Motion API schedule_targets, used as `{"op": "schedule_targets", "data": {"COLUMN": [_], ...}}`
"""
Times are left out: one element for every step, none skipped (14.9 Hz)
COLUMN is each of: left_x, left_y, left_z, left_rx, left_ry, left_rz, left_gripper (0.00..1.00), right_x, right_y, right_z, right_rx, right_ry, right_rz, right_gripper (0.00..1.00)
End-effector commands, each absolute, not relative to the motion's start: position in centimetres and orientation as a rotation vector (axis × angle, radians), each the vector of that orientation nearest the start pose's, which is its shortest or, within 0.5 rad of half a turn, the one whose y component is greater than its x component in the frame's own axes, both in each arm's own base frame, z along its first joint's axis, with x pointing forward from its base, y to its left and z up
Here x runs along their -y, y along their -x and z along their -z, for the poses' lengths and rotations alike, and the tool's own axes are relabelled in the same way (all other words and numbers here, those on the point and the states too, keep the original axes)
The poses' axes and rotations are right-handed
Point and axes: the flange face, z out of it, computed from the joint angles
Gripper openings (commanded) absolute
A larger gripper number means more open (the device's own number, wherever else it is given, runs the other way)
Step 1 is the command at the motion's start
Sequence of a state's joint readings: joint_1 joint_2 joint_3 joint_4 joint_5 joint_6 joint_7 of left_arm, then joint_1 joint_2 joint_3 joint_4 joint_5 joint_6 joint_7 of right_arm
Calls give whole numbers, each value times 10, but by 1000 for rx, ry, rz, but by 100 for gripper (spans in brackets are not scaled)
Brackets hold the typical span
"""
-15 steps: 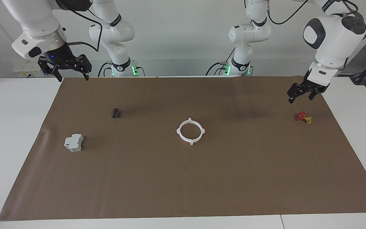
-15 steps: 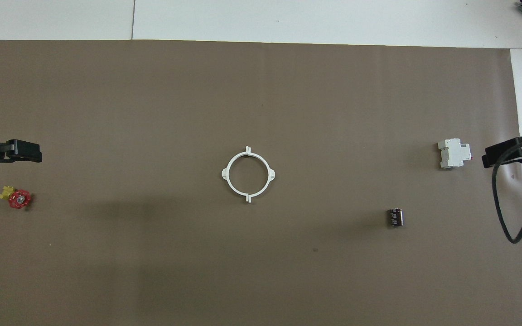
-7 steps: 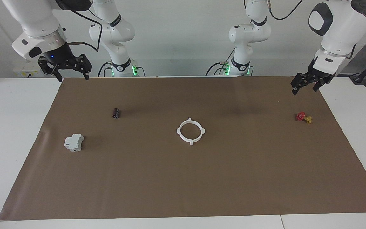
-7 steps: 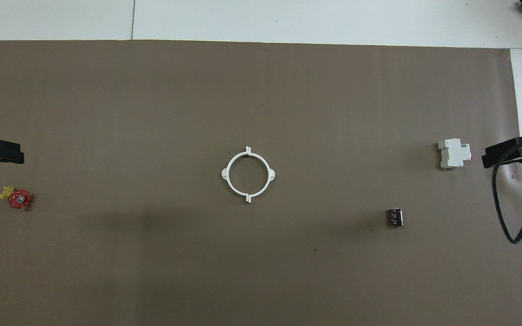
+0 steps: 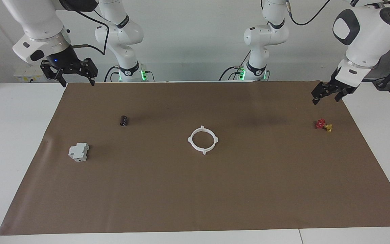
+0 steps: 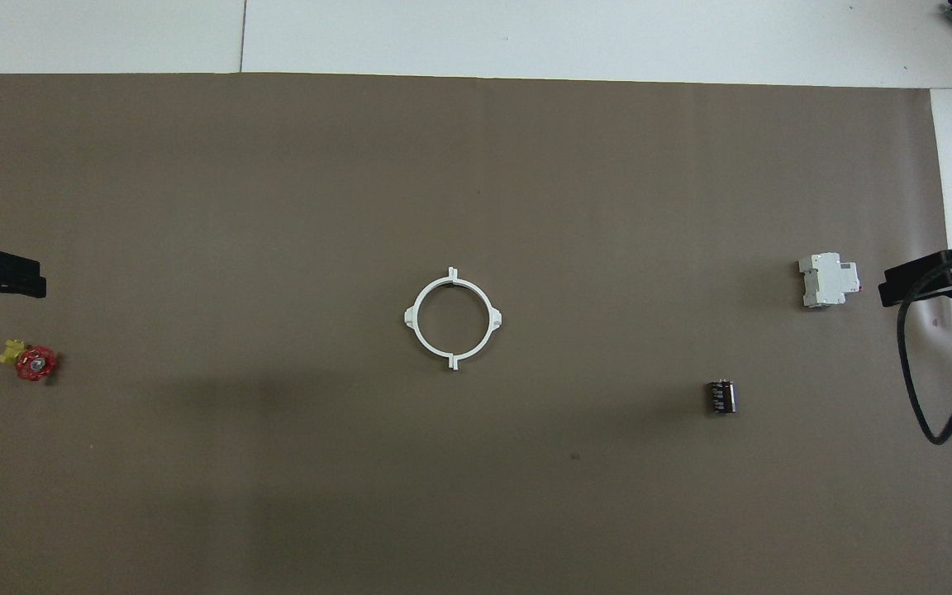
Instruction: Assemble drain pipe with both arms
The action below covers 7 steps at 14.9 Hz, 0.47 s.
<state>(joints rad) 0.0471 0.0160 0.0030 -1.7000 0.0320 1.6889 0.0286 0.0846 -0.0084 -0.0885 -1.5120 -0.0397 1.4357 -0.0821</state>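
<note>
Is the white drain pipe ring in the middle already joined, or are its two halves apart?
Joined: the drain pipe lies flat on the brown mat as one closed ring with four tabs.

Plain brown mat (image 5: 249, 189), white ring (image 5: 203, 140) in the middle of it, a red and yellow valve (image 5: 323, 125), small black cylinder (image 5: 124, 120), pale grey-white block (image 5: 79, 151).

- My facing camera sits high across the table, looking back at both arm bases from some distance.
- My overhead camera looks steeply down from above the robots' end.
- Both share the brown mat (image 5: 195, 189) (image 6: 476, 165), half a turn apart.
</note>
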Motion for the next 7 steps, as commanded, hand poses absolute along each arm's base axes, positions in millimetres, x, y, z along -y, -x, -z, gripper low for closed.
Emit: {"op": "schedule_targets", "data": {"left_x": [-25,-28,-30,-33,-47,-58,-59], "left_y": [-582,-586,-587,-584,-581,-579,-577], "left_z": [-556,-546,-543,-544,-546,-546,-551], "left_rx": [-13,-16,-68,-113,-78,-41,-35], "left_ry": [3108,3107,3107,3109,3118,3139,3147], "left_rz": [-97,-121,-127,-142,-164,-174,-149], "left_gripper": [100,100,100,100,100,100,100], "right_x": [10,10,10,10,10,10,10], "right_y": [-534,-534,-534,-534,-534,-534,-534], "right_z": [-646,-646,-646,-646,-646,-646,-646], "right_rx": [143,143,143,143,143,143,143], "right_ry": [3147,3147,3147,3147,3147,3147,3147], "right_rz": [-93,-93,-93,-93,-93,-93,-93], "right_gripper": [100,100,100,100,100,100,100]}}
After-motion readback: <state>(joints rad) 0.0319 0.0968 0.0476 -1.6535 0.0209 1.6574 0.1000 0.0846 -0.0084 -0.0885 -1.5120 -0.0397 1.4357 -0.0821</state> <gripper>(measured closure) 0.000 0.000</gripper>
